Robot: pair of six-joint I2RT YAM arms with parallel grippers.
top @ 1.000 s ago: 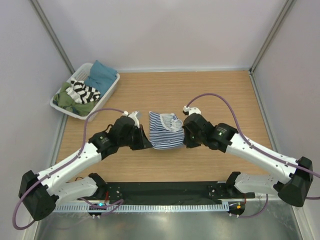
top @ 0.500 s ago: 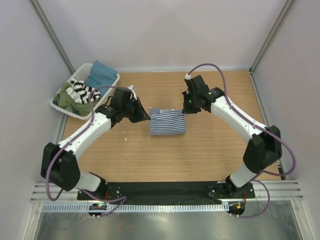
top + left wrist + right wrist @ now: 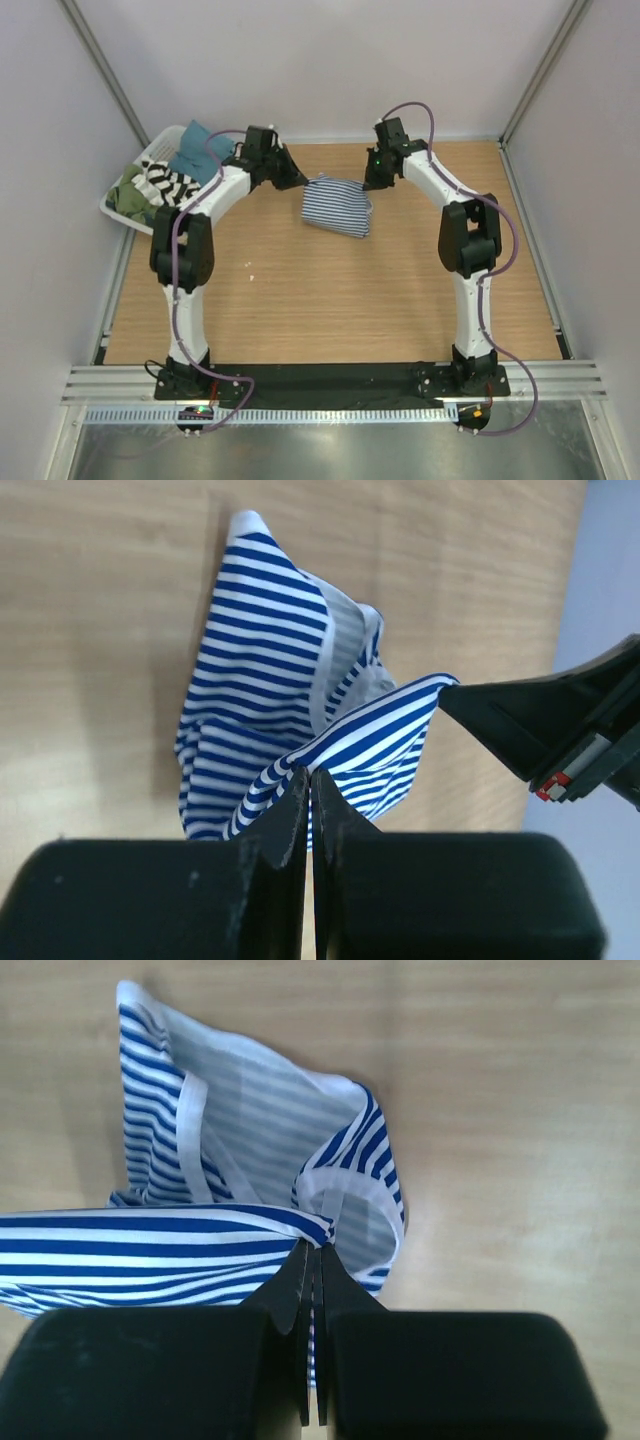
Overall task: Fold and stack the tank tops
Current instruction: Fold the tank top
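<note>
From above, the navy-striped tank top (image 3: 337,205) spans the gap between the left gripper (image 3: 292,180) and the right gripper (image 3: 371,182) at the far side of the table (image 3: 300,300), its held edge running side to side. The left wrist view shows the jaws pinched tight on one corner. The right wrist view shows the jaws clamped on the other corner, with the cloth sagging below.

The right pincer (image 3: 312,1252) has its two dark fingers pressed tight together on an edge of the thin-striped navy-and-white tank top (image 3: 250,1130). From the pinch, a band of the cloth runs taut to the left edge of the view. The rest of it hangs below in loose folds edged in white, its inside showing pale, over the light wooden counter (image 3: 500,1110).
</note>
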